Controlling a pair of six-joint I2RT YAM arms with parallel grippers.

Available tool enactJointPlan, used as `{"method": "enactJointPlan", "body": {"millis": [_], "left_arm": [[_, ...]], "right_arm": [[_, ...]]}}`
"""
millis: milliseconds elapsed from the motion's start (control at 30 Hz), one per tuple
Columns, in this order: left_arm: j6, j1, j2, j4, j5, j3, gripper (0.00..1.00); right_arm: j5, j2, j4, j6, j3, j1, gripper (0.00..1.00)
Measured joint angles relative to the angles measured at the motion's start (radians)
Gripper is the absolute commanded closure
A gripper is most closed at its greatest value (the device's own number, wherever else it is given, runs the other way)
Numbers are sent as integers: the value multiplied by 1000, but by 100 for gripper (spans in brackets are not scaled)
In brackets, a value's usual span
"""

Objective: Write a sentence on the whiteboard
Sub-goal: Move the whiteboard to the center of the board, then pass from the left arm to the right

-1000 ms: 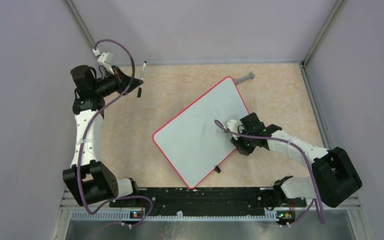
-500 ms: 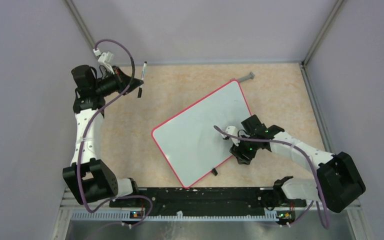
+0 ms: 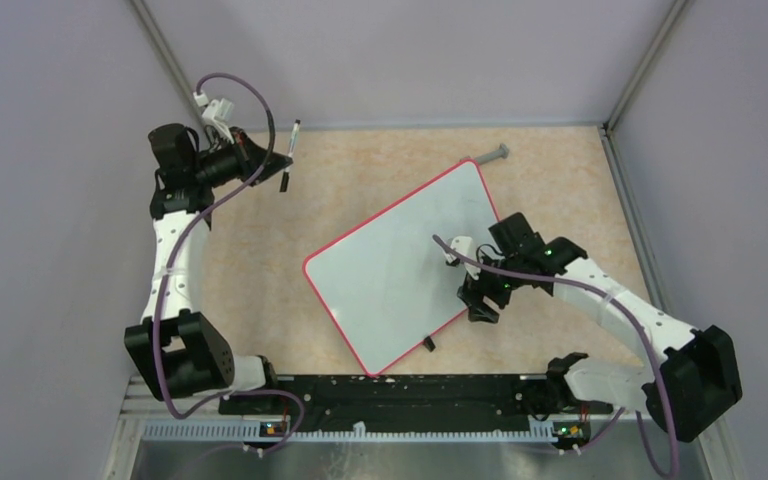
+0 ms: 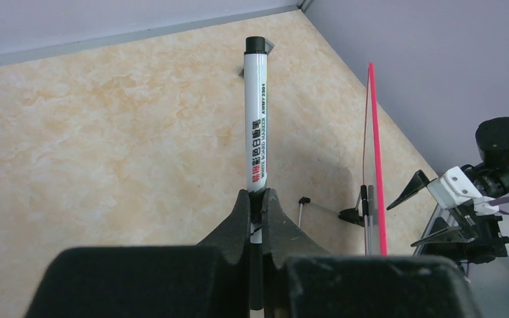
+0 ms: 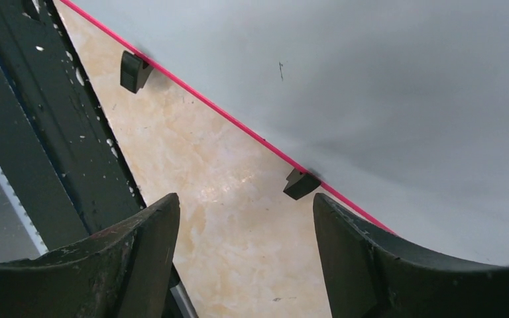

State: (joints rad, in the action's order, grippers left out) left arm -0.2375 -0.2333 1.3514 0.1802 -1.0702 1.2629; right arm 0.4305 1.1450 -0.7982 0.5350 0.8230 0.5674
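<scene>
The whiteboard [image 3: 390,270] stands propped up at a slant and askew on the table, white with a thin pink rim [image 5: 238,122] and two black clips [image 5: 301,183] on its near-right edge. Its face looks blank apart from a tiny dark mark [image 5: 280,66]; the sentence is out of view. My right gripper [image 3: 480,303] hovers over that clipped edge, open [image 5: 245,202], with only bare tabletop between its fingers. Far left at the back, my left gripper [image 3: 282,162] is shut on a white marker [image 4: 257,119] with a black end, held up off the table and well away from the board.
A grey rod-like piece [image 3: 490,155] lies just past the board's far corner. A black rail [image 3: 390,390] runs along the near edge between the arm bases. Grey walls close in the tan table [image 3: 260,250] on three sides.
The right gripper has opened and pulled back a little from the board's right edge. The board swung slightly before that and now rests still. The left arm shifted slightly with the marker.
</scene>
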Motion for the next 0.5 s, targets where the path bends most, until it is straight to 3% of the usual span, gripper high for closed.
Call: {"method": "enactJointPlan", "body": {"millis": [267, 400, 500], "left_arm": [[85, 59, 35, 97, -5, 135, 100], [182, 134, 52, 196, 18, 226, 100], [268, 222, 62, 273, 56, 287, 100]], "right_arm": [[67, 10, -95, -34, 222, 0, 28], [93, 9, -80, -103, 335, 0, 23], [92, 12, -64, -164, 399, 0, 8]]}}
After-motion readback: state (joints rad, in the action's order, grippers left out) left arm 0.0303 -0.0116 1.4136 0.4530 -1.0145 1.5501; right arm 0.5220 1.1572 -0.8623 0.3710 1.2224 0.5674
